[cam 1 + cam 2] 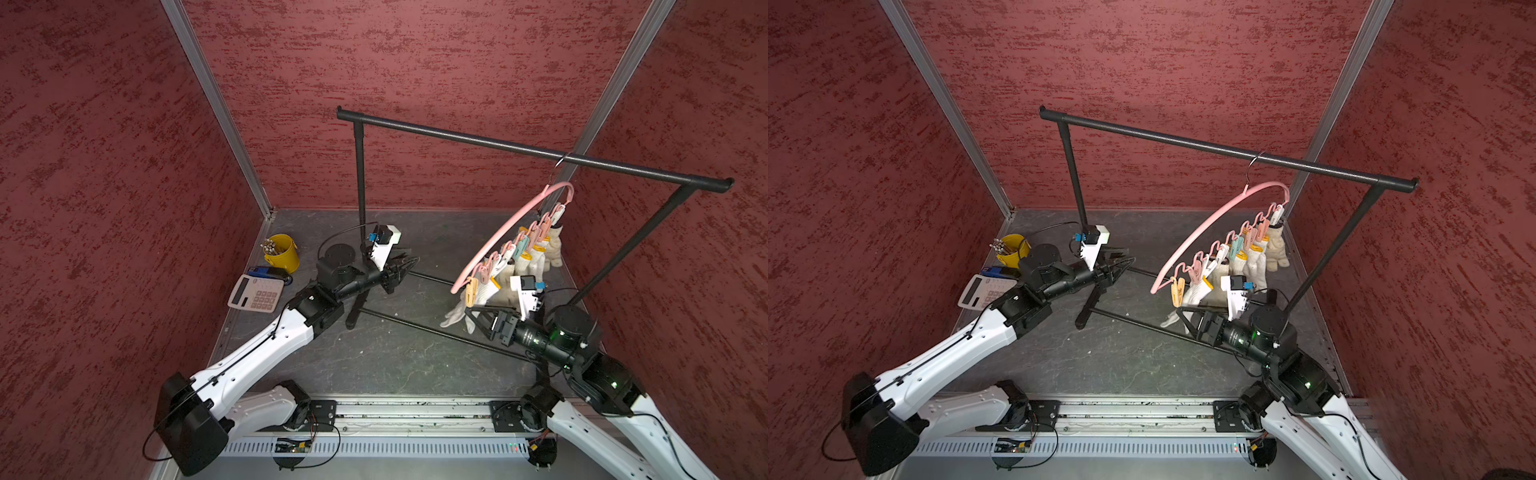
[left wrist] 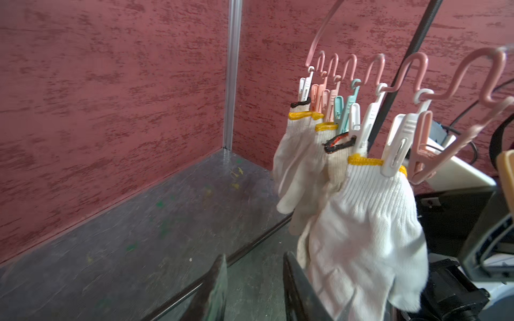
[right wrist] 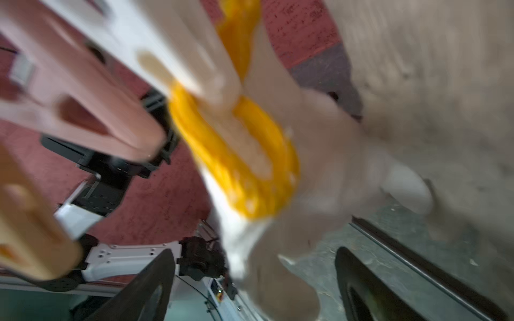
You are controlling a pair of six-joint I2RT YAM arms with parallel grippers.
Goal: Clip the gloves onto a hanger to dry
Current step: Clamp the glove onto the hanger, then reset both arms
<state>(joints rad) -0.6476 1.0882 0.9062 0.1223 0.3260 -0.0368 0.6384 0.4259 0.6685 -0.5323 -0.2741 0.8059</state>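
Pink hanger (image 1: 557, 184) on black rack (image 1: 498, 143), gloves (image 1: 536, 255) pegged along it, right gripper (image 1: 469, 321) jaws spread wide around blurred end glove (image 3: 333, 144), left gripper (image 1: 413, 255) jaws part-open, empty

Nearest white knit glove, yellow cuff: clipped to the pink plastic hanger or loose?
Clipped: a white plastic clothespin on the pink plastic hanger bites the yellow cuff of the white knit glove; it hangs limp.
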